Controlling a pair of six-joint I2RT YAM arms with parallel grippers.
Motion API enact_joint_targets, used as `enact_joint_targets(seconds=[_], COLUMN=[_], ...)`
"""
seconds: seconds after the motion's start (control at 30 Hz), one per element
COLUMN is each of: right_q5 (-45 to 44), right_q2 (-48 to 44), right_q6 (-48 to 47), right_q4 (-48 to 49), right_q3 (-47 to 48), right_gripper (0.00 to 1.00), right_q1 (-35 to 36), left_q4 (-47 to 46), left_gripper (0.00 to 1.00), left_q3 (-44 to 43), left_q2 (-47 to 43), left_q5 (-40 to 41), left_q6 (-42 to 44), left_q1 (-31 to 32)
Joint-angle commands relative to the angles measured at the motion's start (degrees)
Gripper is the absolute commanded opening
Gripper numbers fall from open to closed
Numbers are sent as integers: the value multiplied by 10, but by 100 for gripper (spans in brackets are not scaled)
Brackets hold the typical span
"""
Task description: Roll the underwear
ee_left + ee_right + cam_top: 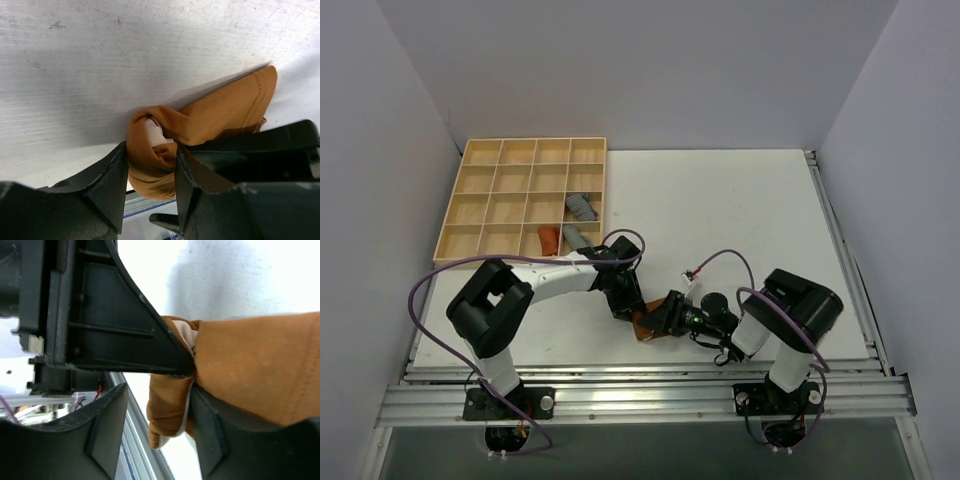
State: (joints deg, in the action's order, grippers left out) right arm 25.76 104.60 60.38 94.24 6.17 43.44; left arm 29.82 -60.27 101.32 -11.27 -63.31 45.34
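The underwear (pixel 642 328) is a caramel-brown bunch near the table's front edge, between the two grippers. My left gripper (pixel 625 300) is shut on it. In the left wrist view the jaws (pixel 150 175) pinch a bunched fold with a pale band showing, and the rest of the underwear (pixel 225 110) trails right on the table. My right gripper (pixel 662 318) is open. In its wrist view (pixel 155 425) a hanging fold of the underwear (pixel 170 410) lies against one finger (pixel 210 435), with a gap to the other, and more fabric drapes over that finger.
A wooden compartment tray (pixel 455 210) stands at the back left. It holds two grey rolled cloths (pixel 582 207) and an orange rolled cloth (pixel 550 240). The metal rail (pixel 640 385) runs along the front edge, just beyond the grippers.
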Motion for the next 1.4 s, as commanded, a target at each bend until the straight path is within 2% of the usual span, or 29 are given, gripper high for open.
enact_joint_targets(seconds=[0.0,0.1,0.17,0.2,0.3,0.4,0.47,0.7,1.1,1.37], right_q5=[-96,-139,-184,-209,-286,-350,-384,-477,-490,-509], right_q2=[-86,-190,-236,-247,-282,-306,-307,-266,-163,-87], right_q6=[-94,-110,-114,-116,-123,-114,-113,-138,-233,-235], right_q4=[-432,-595,-662,-753,-865,-921,-931,-998,-985,-997], right_q3=[20,70,95,115,177,222,245,323,413,454], right_gripper=[50,54,54,55,56,56,56,57,56,54], right_q1=[2,9,24,32,79,147,191,256,271,305], left_q4=[54,84,99,106,127,136,143,174,183,194], left_gripper=[28,25,24,23,20,19,20,20,20,20], left_q3=[-1,-12,-18,-24,-34,-46,-60,-98,-93,-86], left_q2=[30,38,42,46,51,56,63,88,92,85], left_q5=[33,38,37,36,44,43,36,31,18,12], left_q6=[15,21,21,23,28,30,33,44,37,16], left_q1=[13,13,13,13,13,13,13,14,14,14])
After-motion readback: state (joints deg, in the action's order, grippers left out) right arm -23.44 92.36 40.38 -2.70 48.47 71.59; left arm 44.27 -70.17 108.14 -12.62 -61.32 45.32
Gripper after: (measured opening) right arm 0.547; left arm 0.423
